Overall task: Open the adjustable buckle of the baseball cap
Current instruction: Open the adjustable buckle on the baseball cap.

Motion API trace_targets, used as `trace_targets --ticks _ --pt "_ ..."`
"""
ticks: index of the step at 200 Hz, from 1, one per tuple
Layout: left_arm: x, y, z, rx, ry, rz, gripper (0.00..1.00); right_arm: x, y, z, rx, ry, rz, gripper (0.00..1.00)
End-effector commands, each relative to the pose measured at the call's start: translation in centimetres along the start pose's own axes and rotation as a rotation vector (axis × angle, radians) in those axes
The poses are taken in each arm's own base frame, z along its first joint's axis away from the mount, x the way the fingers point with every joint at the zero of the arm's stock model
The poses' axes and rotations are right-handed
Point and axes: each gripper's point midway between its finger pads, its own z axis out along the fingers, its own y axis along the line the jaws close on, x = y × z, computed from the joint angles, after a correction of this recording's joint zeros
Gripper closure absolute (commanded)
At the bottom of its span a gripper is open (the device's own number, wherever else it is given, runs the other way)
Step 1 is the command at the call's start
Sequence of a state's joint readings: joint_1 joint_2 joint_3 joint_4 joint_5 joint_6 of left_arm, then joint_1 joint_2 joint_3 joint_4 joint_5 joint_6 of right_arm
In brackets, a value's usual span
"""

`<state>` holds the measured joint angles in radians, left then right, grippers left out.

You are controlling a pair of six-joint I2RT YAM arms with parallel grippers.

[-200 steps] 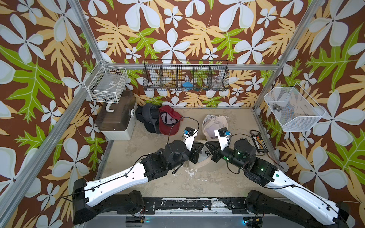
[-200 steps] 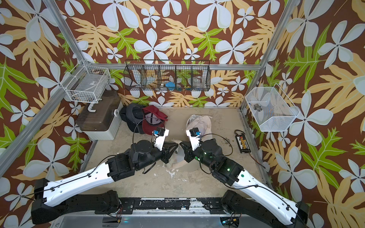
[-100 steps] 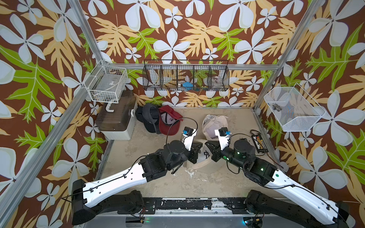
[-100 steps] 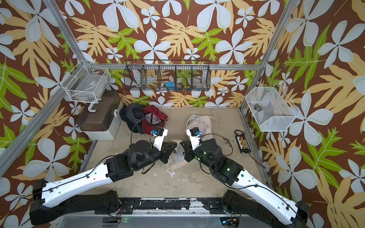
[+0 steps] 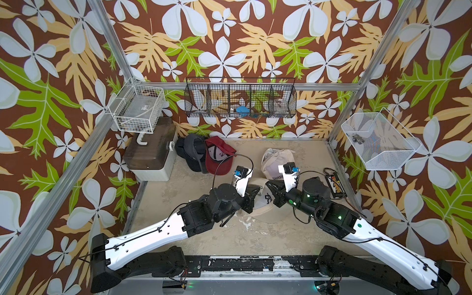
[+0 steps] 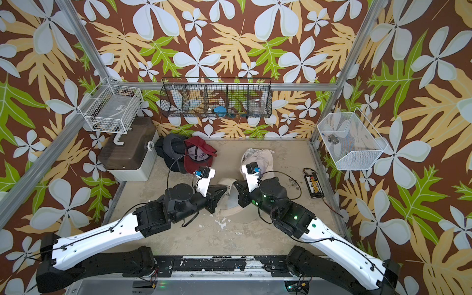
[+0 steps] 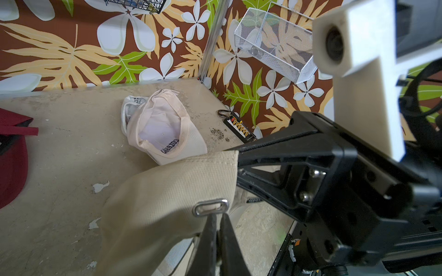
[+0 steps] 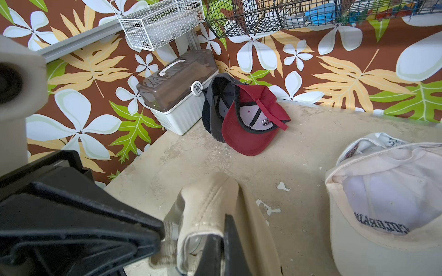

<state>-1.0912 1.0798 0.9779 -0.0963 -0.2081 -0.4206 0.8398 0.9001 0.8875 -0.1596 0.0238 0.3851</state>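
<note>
Mid-table [image 5: 178, 184] the beige baseball cap [image 5: 263, 204] has its back held up between the arms, right jaws clamped shut on its fabric edge, left jaws pinched shut at the metal buckle [image 7: 210, 208], so gripping looks done and next, I reckon, the left must tug the strap loose.

two grippers meet at a beige cap

in a top view, the left gripper [image 5: 256, 190] and right gripper [image 5: 271, 189] face each other mid-table, both closed at the raised back of a beige cap [image 5: 265, 214] whose brim hangs above the worn table [image 5: 281, 237]. just behind it lies a cream cap [image 5: 273, 158]. toward the back left a red cap [image 5: 218, 166] overlaps a dark cap [image 5: 190, 150], beside a brown-lidded box [image 5: 150, 150]. a black wire basket [image 5: 240, 100] hangs on the back wall, a white wire basket [image 5: 138, 109] and a white mesh basket [image 5: 378, 143] at the sides.
</note>
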Motion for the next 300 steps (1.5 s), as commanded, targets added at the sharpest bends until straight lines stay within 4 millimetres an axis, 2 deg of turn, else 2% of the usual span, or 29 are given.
trace_targets --ticks 1,178,300 --pt "-0.2 -0.1 0.0 0.004 -0.014 -0.006 0.95 -1.4 0.4 -0.2 -0.012 -0.044 0.011 1.0" --pt "1.9 0.5 0.4 0.0 0.016 -0.027 0.96 -3.8 1.0 -1.8 -0.031 -0.107 0.026 1.0" --pt "4.7 1.3 1.1 -0.015 0.068 -0.037 0.96 -4.7 1.3 -2.6 -0.038 -0.132 0.029 1.0"
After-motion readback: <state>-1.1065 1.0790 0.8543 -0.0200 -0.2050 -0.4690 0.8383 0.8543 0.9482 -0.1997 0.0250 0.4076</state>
